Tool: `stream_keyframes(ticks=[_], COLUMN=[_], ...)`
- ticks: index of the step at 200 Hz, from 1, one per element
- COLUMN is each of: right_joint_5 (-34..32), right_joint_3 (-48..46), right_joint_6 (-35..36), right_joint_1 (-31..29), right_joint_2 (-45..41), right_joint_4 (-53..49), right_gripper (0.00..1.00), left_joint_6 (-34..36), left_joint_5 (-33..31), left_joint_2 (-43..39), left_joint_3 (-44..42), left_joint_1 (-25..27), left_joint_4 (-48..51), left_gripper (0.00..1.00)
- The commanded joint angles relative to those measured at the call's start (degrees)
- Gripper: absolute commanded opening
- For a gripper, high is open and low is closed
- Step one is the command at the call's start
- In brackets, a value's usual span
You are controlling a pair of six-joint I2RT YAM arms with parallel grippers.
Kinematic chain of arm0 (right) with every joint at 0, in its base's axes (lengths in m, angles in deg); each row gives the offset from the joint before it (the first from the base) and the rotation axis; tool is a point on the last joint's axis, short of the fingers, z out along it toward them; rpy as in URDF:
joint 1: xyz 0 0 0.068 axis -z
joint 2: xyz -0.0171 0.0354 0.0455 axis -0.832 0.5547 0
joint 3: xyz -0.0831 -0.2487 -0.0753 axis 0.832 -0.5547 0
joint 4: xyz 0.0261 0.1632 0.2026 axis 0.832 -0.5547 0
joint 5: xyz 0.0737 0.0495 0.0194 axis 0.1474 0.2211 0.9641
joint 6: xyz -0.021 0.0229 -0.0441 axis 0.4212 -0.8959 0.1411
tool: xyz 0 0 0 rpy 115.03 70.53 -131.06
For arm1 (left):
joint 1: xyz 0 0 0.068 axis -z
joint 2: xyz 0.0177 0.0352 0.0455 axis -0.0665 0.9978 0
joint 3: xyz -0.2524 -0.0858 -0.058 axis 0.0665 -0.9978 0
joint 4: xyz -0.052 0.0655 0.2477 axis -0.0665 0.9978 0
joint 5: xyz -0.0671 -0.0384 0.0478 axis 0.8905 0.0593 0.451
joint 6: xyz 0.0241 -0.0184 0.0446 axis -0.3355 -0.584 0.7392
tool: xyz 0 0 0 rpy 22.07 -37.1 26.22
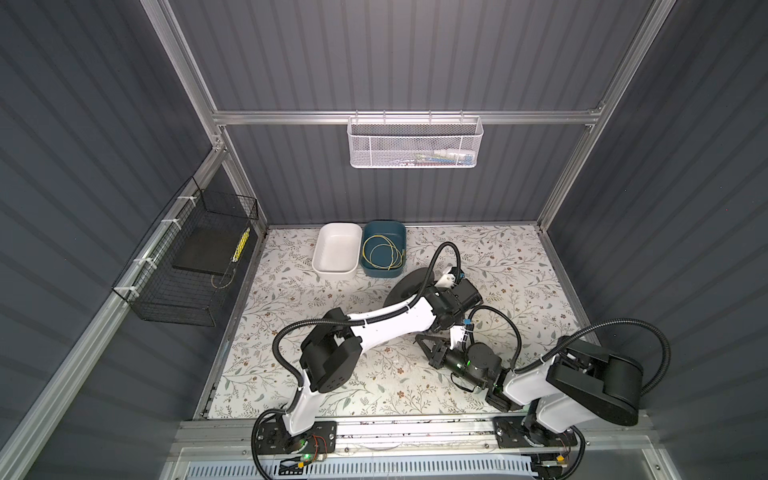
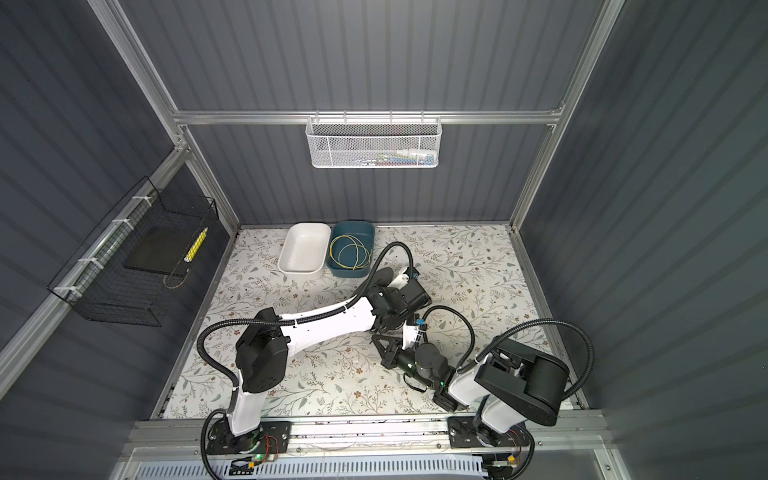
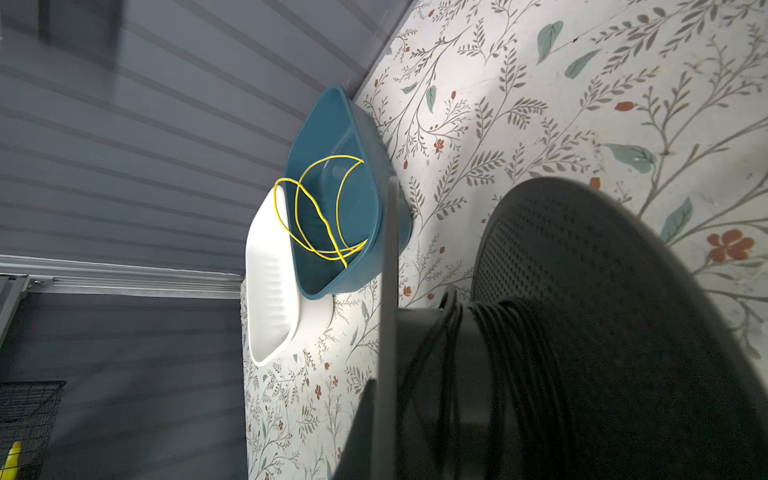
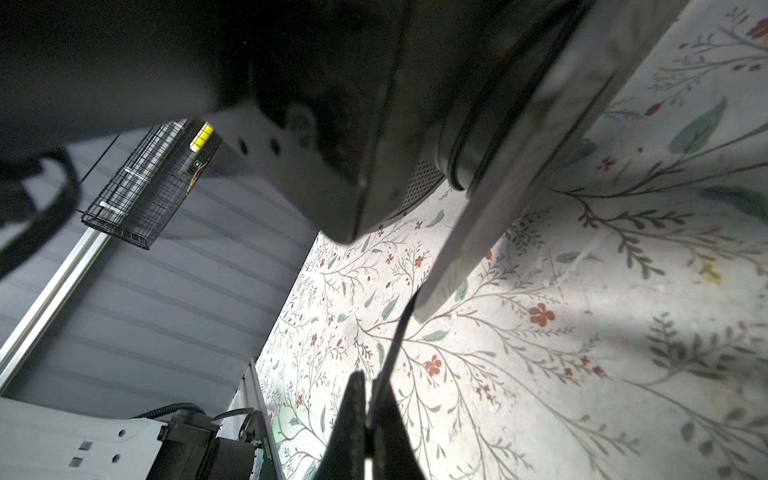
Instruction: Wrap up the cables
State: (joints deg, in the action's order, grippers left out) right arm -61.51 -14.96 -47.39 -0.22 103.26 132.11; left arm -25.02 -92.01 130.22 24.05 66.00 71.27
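Winding looks to be the step in hand, judged from the layout; the left gripper is closed on the near flange of a black spool, one dark finger showing against the flange's thin edge, the other hidden. The black wire lies in many turns round the hub, somewhat loose and crossing at the near side. In both top views the spool stands on edge right of centre on the floral table, just short of the teal bin; whether its rim touches the table I cannot tell.

The right gripper is pinched together on a free strand of the black wire; in the right wrist view the strand runs straight from between the fingers up to the flange edge and passes out of sight behind it; it looks taut, not slack. The second cable, the yellow wire, sits coiled loosely in the teal bin, one loop leaning over toward the white bin beside it; not yet dealt with.

To do this well, as I judge it: hold light, even tension on the strand so turns seat on the hub; lead it in between the flanges, not across a flange edge where it could snag or slip off; lay each turn beside the last, not piled on the crossed ones; grip so thin a wire firmly, since it could slide through the pads; pull gently, as a hard tug may twist the spool in the left grip.
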Motion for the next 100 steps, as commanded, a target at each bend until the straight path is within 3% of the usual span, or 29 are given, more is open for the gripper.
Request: stream_keyframes(ticks=[1, 61, 100], right_joint_5=[0.31, 0.05, -3.75], right_joint_3=[-1.52, -2.32, -4.69], right_joint_6=[-0.42, -1.99, -0.73], right_joint_1=[-1.34, -1.38, -0.42], right_joint_2=[-0.85, 0.16, -4.12], right_joint_4=[7.74, 7.77, 7.09], right_gripper=[0.02, 0.04, 0.04], left_joint_6=[-0.64, -1.92, -2.45], left_joint_5=[-7.97, -9.10, -7.06], left_joint_2=[3.09, 6.60, 6.42], left_joint_3=[0.46, 0.49, -1.43], left_joint_1=[-1.95, -1.20, -1.11], left_joint_4=[1.97, 2.03, 0.88], left_gripper=[0.00, 0.00, 0.00])
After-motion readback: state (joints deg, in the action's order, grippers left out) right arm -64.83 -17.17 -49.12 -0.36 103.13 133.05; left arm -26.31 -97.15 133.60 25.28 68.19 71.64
